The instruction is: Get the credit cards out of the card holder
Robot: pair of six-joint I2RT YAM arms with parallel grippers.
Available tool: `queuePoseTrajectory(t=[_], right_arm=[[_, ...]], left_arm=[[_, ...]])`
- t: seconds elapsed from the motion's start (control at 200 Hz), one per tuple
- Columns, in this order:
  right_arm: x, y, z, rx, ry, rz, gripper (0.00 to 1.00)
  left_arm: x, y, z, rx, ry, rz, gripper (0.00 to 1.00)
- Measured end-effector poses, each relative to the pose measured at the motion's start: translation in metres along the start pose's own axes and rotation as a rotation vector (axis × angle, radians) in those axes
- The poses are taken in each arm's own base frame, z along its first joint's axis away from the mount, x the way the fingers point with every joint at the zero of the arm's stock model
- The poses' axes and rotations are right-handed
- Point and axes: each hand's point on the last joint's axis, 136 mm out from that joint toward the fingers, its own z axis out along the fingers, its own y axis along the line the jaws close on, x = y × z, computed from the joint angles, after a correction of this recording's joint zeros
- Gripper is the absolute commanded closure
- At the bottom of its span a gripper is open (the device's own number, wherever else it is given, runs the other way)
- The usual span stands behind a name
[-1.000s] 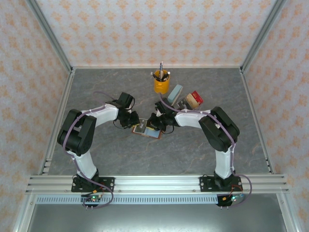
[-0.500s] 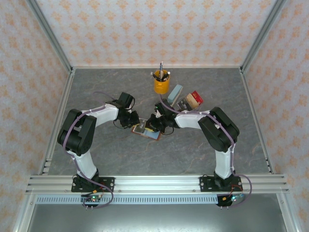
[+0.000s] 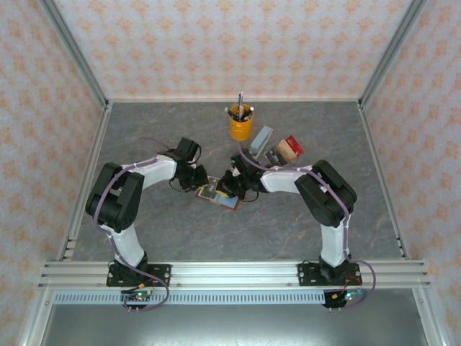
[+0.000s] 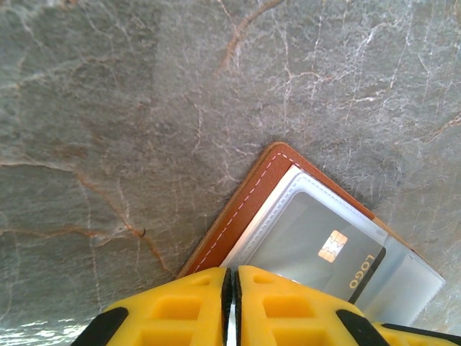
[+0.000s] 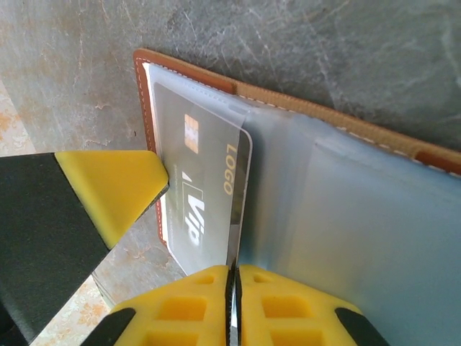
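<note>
Left gripper (image 4: 230, 272) is down low, its yellow fingers slightly apart, sitting over the near corner of the reddish-brown leather card holder (image 4: 245, 209). Right gripper (image 5: 232, 268) is the same, yellow fingers slightly apart, tips right at the edge of the clear plastic sleeve. I can't tell whether that edge is pinched between them.

The card holder lies open like a book on the grey marbled table (image 4: 144, 108), with white stitching along the leather border and pale grey-blue pockets inside. It's mid-table, squeezed between the two grippers, left gripper at its left end and right gripper on its right.

One grey credit card (image 5: 209, 187) sits tucked in the sleeve, with a gold chip (image 4: 331, 246) showing. "LOGO" reads along one edge, with "VIP" in slanted white letters beside it. In the right wrist view the left gripper's yellow fingertip (image 5: 108, 191) touches the holder's edge just beside that card.

Farther back stand an orange-yellow cup of pens (image 3: 241, 126) and, to its right, a pale blue oblong block (image 3: 261, 139).
</note>
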Motion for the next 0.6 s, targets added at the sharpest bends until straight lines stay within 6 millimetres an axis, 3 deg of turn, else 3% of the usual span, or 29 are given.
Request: queuePoseTrajectory(t=[0.601], right_arm=[[-0.0045, 0.0022, 0.0072, -0.023, -0.016, -0.004, 0.85]], left_arm=[[-0.0027, -0.0015, 0.0017, 0.009, -0.009, 0.001, 0.86]])
